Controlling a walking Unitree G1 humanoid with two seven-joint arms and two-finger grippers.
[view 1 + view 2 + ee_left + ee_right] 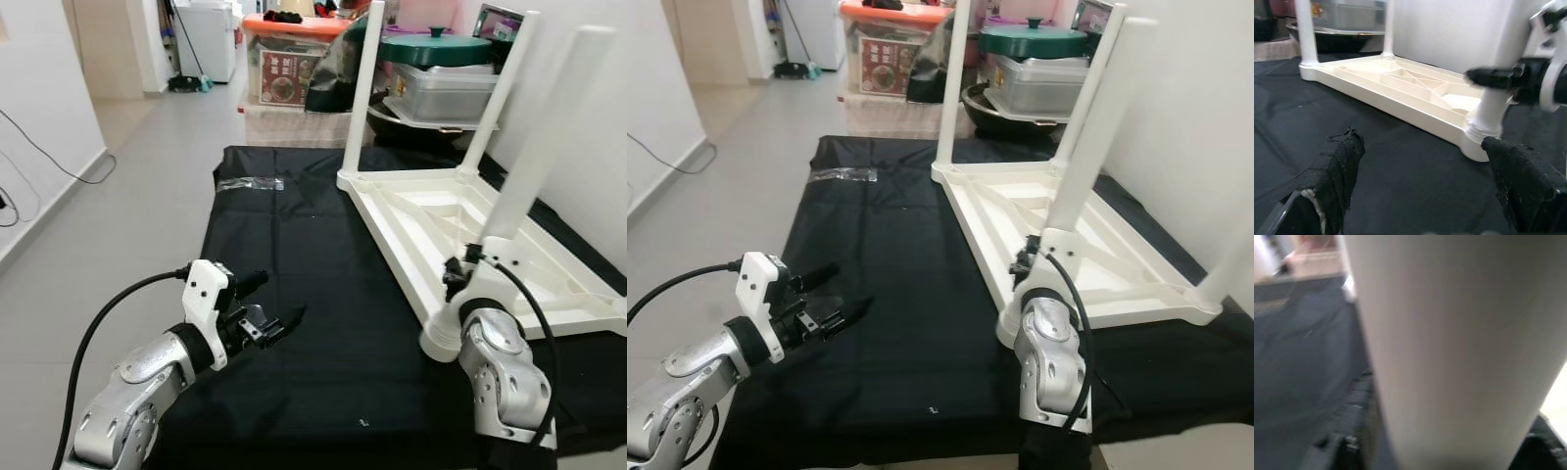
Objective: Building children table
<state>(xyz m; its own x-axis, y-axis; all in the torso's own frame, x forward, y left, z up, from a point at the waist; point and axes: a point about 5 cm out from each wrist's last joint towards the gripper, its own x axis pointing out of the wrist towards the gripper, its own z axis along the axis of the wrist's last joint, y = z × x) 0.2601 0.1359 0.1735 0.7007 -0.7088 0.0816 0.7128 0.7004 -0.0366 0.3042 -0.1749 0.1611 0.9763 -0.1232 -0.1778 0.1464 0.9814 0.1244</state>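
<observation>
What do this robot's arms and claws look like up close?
Both arms are rounded silver metal with black joints and a black cable looping outside. The left arm has a white wrist block; its gripper has two long black fingers wrapped in frayed black fabric. The right arm looks alike.

No lettering is showing clearly enough to read. The red box [285, 76] inside the storage bin [291, 61] is carrying print, but it is blurring out.

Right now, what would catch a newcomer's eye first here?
The upside-down white children's table on the black-covered work surface, its legs pointing up. The right gripper is clamped around the near leg at its base, while the left gripper is open down at the black cloth beside it.
</observation>
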